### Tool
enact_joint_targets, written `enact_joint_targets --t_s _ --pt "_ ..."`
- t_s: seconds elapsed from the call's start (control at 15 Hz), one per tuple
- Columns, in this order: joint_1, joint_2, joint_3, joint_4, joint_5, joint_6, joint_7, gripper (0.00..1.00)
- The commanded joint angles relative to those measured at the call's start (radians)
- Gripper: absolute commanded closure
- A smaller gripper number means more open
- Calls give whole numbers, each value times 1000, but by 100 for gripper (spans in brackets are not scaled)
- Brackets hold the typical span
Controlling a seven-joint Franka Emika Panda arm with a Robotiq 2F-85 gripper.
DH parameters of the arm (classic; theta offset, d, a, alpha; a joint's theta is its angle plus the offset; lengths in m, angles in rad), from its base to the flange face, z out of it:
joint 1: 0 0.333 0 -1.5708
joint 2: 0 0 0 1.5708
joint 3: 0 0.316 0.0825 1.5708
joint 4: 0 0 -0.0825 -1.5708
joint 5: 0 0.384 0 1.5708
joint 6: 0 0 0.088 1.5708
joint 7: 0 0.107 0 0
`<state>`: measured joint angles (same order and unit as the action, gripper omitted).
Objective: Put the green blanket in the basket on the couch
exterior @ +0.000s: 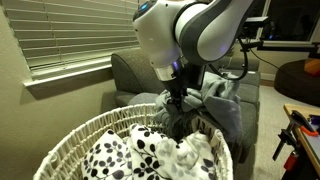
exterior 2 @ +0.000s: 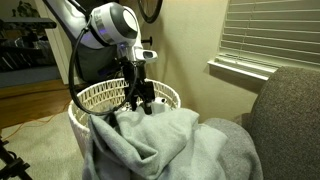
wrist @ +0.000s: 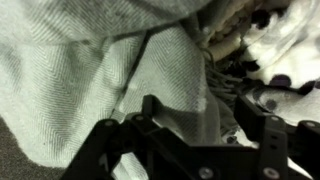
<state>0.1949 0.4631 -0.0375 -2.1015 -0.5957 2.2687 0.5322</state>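
Gripper (wrist: 197,105) is hanging wide open, empty, directly above a fold of the pale grey-green fleece blanket (exterior 2: 150,140) I'm watching draping over the round white wicker basket (exterior 2: 95,95) toward the grey fabric couch (exterior 2: 290,110).

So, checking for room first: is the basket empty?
No, a white cloth with black spots lies inside the basket.

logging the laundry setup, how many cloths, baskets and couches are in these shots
cloths: 2, the green blanket and the white cloth with black spots
baskets: 1, the basket
couches: 1, the couch
total: 4
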Motion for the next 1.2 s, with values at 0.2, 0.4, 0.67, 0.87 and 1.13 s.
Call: enact_joint_targets --t_s 0.2,0.4,0.67,0.87,1.13 --pt "29 -5 -27 -4 -44 4 39 67" --pt "28 1 -26 -5 -51 8 45 86" --pt "26 -22 -32 -24 -55 3 57 100" --pt "25 -58 -46 -44 -85 -12 87 99" --pt "18 -109 -54 -77 -126 -35 130 99"
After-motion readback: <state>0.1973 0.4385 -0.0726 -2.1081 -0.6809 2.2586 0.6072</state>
